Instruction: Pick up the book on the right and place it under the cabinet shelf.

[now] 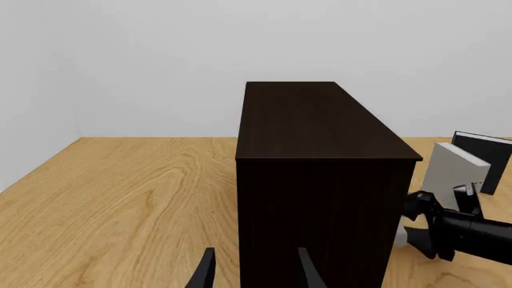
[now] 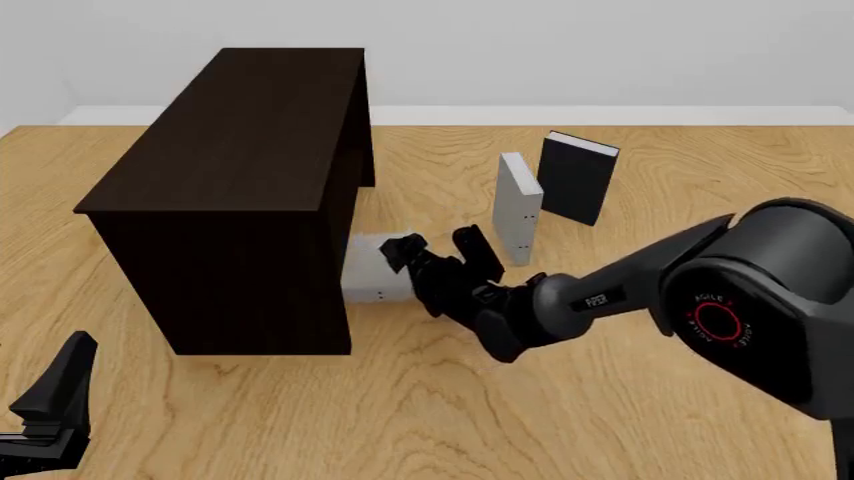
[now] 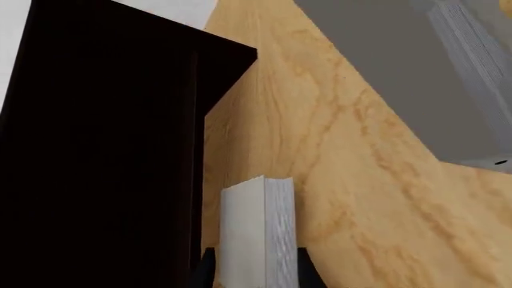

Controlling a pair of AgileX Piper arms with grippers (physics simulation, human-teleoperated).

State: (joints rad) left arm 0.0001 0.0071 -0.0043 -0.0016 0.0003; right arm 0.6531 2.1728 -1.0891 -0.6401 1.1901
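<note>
The light grey book (image 2: 363, 277) lies low on the table, one end tucked into the open underside of the dark cabinet shelf (image 2: 234, 150). My right gripper (image 2: 434, 255) is open around its other end. In the right wrist view the book (image 3: 258, 231) sits between both fingers, right beside the cabinet shelf's (image 3: 96, 150) dark side. My left gripper (image 1: 256, 273) is open and holds nothing, in front of the cabinet shelf (image 1: 320, 180). From the front it (image 2: 60, 390) shows at the near left corner.
A second grey book (image 2: 517, 205) stands upright to the right of the cabinet, with a black-covered book (image 2: 578, 178) upright just behind it. Both also show in the left wrist view, grey (image 1: 452, 171) and black (image 1: 490, 153). My right arm (image 2: 694, 300) stretches across the table's right side.
</note>
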